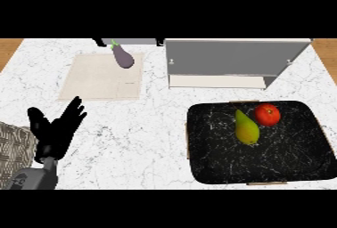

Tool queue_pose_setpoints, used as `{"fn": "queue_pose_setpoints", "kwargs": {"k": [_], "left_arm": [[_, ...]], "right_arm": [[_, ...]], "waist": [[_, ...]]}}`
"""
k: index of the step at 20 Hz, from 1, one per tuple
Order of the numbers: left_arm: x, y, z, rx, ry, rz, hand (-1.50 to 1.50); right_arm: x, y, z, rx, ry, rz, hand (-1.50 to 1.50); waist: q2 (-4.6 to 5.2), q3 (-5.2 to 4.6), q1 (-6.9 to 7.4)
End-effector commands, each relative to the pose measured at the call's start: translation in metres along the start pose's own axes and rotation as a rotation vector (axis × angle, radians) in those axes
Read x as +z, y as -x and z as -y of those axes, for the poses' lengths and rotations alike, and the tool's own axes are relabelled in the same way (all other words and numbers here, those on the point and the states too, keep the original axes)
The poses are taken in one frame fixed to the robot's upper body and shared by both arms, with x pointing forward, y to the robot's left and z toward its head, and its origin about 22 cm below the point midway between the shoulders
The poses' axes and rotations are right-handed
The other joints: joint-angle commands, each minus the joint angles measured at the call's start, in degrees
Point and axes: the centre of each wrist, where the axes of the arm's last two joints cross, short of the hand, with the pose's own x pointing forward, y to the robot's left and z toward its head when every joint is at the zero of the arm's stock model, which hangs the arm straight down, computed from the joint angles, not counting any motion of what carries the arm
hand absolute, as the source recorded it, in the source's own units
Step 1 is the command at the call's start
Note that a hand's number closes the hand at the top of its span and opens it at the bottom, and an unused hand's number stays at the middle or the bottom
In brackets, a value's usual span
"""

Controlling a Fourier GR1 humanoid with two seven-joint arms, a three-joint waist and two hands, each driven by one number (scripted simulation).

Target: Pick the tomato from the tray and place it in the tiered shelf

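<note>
A white, grey-veined marble table (151, 133) fills most of the frame. At the lower right lies a black tray (289, 156) with rounded corners and a white-flecked marbled surface. The round red tomato (268, 114) sits in the tray's upper middle part, close to its far rim. Just to its left lies a yellow-green pear (246, 128), narrow end towards the top of the frame. Whether the two fruits touch cannot be told.

Above the tray, at the upper right of the frame, stands the grey tiered shelf (230, 55), a flat grey top panel with a paler lower level showing along its near edge. It stands apart from the tray, with a strip of bare table between them.

At the upper left a pale beige rectangular mat (99, 80) lies flat on the table. A dark purple eggplant (122, 57) with a green stem rests at its upper right corner.

At the lower left the black left hand (58, 129) rises from its grey forearm, fingers straight and spread, grasping nothing, well apart from the tray. A woven grey patterned thing (13, 144) shows at the left edge beside it.
</note>
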Motion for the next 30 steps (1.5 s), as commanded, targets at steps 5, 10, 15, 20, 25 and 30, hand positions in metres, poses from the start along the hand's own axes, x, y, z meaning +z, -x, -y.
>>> {"fn": "queue_pose_setpoints", "kwargs": {"k": [5,10,15,20,25,30], "left_arm": [[0.013,0.024,0.003,0.011,-0.016,-0.093,0.0],[0.013,0.023,-0.001,-0.017,-0.004,-0.111,0.0],[0.012,0.03,-0.007,-0.017,-0.003,-0.112,0.0],[0.007,0.02,0.015,-0.016,-0.007,-0.098,0.0],[0.019,0.025,0.01,-0.016,-0.003,-0.119,0.0],[0.014,0.016,0.019,-0.004,0.016,-0.093,0.0]], "right_arm": [[-0.008,-0.077,-0.017,0.181,-0.151,-0.1,-1.5],[-0.018,-0.129,-0.048,0.217,-0.074,-0.194,-1.5],[-0.03,-0.138,-0.085,0.305,-0.022,-0.276,-1.5],[-0.054,-0.149,-0.104,0.373,-0.065,-0.384,-1.5],[-0.059,-0.125,-0.15,0.417,-0.125,-0.409,-1.5],[-0.057,-0.125,-0.166,0.463,-0.125,-0.472,-1.5]], "waist": [[0.23,-0.37,0.14],[0.39,-0.45,0.91],[0.52,-0.39,0.91],[0.63,-0.34,1.16],[0.53,-0.27,1.07],[0.44,-0.29,0.44]]}}
